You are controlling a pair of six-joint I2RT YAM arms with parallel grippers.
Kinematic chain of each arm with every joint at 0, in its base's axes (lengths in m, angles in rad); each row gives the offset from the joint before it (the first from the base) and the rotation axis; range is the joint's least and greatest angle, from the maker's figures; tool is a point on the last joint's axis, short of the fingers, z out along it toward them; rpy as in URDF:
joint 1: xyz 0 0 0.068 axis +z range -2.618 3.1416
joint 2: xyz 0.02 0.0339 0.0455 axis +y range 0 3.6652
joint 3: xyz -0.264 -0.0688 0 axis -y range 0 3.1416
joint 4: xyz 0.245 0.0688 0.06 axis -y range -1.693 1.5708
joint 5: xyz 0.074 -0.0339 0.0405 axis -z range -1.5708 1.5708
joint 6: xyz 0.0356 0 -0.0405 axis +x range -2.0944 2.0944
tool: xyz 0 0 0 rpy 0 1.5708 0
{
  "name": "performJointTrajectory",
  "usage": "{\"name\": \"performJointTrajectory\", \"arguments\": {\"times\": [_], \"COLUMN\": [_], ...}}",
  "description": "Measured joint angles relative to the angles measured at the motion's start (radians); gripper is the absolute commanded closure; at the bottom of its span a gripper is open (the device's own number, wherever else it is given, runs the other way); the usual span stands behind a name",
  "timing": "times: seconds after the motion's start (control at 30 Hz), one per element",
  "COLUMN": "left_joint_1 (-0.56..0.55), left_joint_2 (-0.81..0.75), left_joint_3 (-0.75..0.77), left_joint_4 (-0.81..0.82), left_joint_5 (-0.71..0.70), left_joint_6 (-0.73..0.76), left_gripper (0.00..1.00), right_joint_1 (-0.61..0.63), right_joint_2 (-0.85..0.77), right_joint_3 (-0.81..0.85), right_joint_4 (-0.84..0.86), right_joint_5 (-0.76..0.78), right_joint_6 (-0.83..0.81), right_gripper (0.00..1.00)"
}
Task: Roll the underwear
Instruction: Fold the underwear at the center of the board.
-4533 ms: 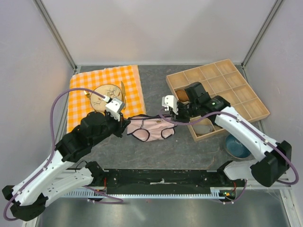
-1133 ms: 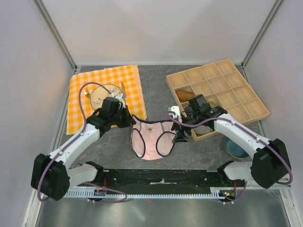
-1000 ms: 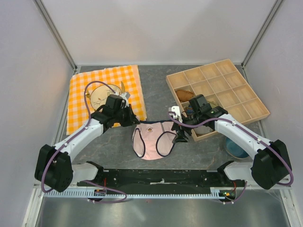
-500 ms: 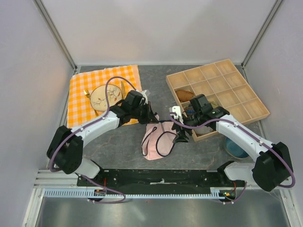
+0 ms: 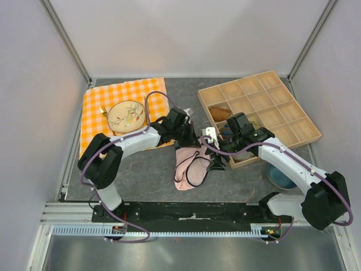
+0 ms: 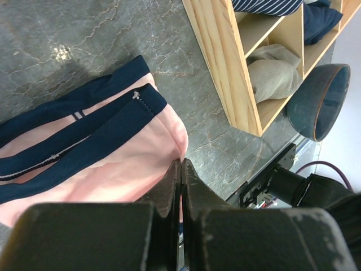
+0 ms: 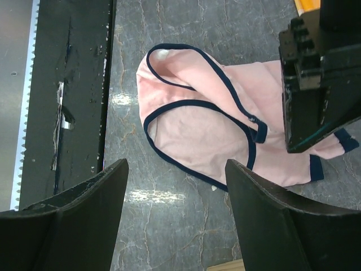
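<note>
The pale pink underwear [image 5: 190, 167] with navy edging lies on the grey table, folded over itself into a narrow shape. My left gripper [image 5: 189, 143] is over its upper end and shut on the underwear; in the left wrist view the pink fabric [image 6: 113, 164] runs in between the shut fingertips [image 6: 180, 162]. My right gripper [image 5: 214, 163] hangs just right of the garment and stands open. In the right wrist view its jaws [image 7: 176, 165] stand wide apart above bare table, with the underwear [image 7: 208, 132] just beyond them and the left gripper [image 7: 321, 73] at the right.
A wooden compartment tray [image 5: 293, 121] stands at the right and holds rolled garments, a beige one [image 6: 271, 73] and a striped one [image 6: 265, 5] among them. A blue bowl [image 5: 280, 175] sits near the tray. An orange checked cloth [image 5: 96, 130] carries a plate [image 5: 125, 114] at the back left.
My left gripper has swung right with the underwear's left side in it, folding the spread garment onto its right half. The right arm has moved down a little and opened its jaws.
</note>
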Motion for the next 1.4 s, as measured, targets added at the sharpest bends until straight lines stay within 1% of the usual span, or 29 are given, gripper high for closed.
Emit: {"name": "performJointTrajectory", "arguments": {"times": [0.17,0.2,0.27,0.3,0.37,0.4,0.47,0.5,0.63,0.8,0.97,1.07,1.1,1.13,1.17,1.2,1.23,1.27,1.3,1.4], "left_joint_1": [-0.02,-0.023,-0.026,-0.027,-0.029,-0.03,-0.031,-0.032,-0.037,-0.037,-0.037,-0.037,-0.036,-0.036,-0.036,-0.036,-0.036,-0.036,-0.036,-0.036], "left_joint_2": [0.073,0.089,0.12,0.136,0.166,0.18,0.199,0.202,0.193,0.113,-0.053,-0.192,-0.25,-0.309,-0.366,-0.422,-0.472,-0.521,-0.555,-0.631], "left_joint_3": [0.024,0.028,0.037,0.042,0.053,0.059,0.066,0.066,0.067,0.067,0.05,-0.024,-0.069,-0.121,-0.18,-0.239,-0.301,-0.367,-0.419,-0.575], "left_joint_4": [0.017,0.021,0.026,0.027,0.033,0.037,0.047,0.05,0.058,0.043,0.032,0.024,0.02,0.025,0.031,0.03,0.034,0.04,0.038,0.042], "left_joint_5": [0.001,0.002,0.004,0.006,0.01,0.013,0.027,0.031,0.048,0.048,0.006,-0.037,-0.055,-0.065,-0.08,-0.086,-0.095,-0.106,-0.112,-0.141], "left_joint_6": [-0.011,-0.014,-0.018,-0.02,-0.025,-0.029,-0.031,-0.034,-0.034,-0.03,0.005,0.044,0.056,0.066,0.074,0.08,0.084,0.087,0.088,0.087], "left_gripper": [0.98,0.96,0.9,0.81,0.77,0.71,0.66,0.61,0.52,0.51,0.52,0.61,0.67,0.71,0.76,0.79,0.81,0.85,0.86,0.89], "right_joint_1": [0.0,0.0,0.0,0.0,0.0,0.0,0.0,0.0,0.0,-0.002,-0.011,-0.026,-0.031,-0.035,-0.037,-0.038,-0.038,-0.038,-0.038,-0.037], "right_joint_2": [0.0,0.0,0.0,0.0,0.0,0.0,0.0,0.0,0.0,0.0,0.0,0.0,0.003,0.005,0.01,0.017,0.031,0.049,0.067,0.161], "right_joint_3": [0.0,0.0,0.0,0.0,0.0,0.0,0.0,0.0,0.0,0.003,0.006,0.006,0.005,0.004,-0.002,-0.005,-0.005,-0.005,-0.004,0.025], "right_joint_4": [-0.004,-0.004,-0.004,-0.004,-0.005,-0.005,-0.005,-0.006,-0.011,-0.033,-0.059,-0.041,-0.017,0.021,0.072,0.105,0.142,0.18,0.206,0.262], "right_joint_5": [0.003,0.004,0.006,0.006,0.008,0.01,0.01,0.011,0.012,-0.002,-0.027,-0.021,-0.012,0.007,0.032,0.052,0.074,0.098,0.115,0.166], "right_joint_6": [-0.004,-0.005,-0.008,-0.009,-0.011,-0.011,-0.012,-0.014,-0.019,-0.045,-0.069,-0.034,-0.006,0.036,0.088,0.121,0.164,0.206,0.239,0.346], "right_gripper": [0.23,0.23,0.23,0.23,0.23,0.23,0.22,0.23,0.22,0.22,0.22,0.25,0.28,0.31,0.35,0.44,0.5,0.56,0.65,0.77]}}
